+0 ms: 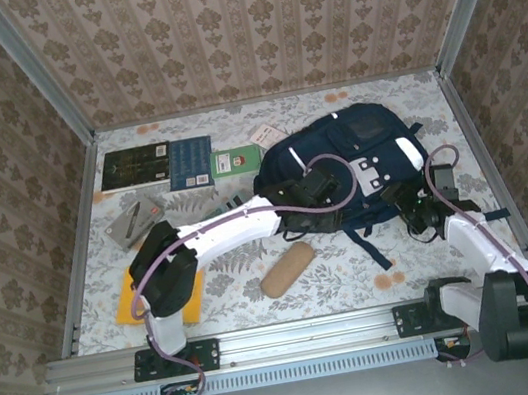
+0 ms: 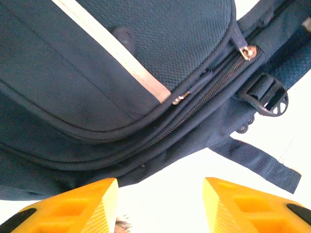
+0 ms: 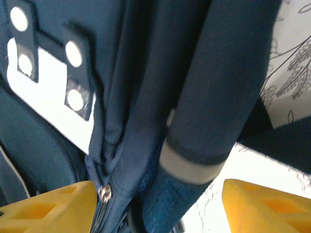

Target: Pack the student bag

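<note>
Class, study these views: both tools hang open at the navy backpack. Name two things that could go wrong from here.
1. The right tool straddles a padded strap beside the zipper pull; closing might catch the strap instead.
2. By the left tool the zipper of the student bag looks shut, and the loose webbing nearby could snag a finger.

We see a robotics lab cell dressed as a home: aluminium frame posts (image 1: 35, 69), wallpaper-patterned wall panels (image 1: 256, 26), a floral tablecloth (image 1: 342, 268), and a left arm (image 1: 219, 230) and right arm (image 1: 479, 242) bolted to a metal rail (image 1: 307, 335).
</note>
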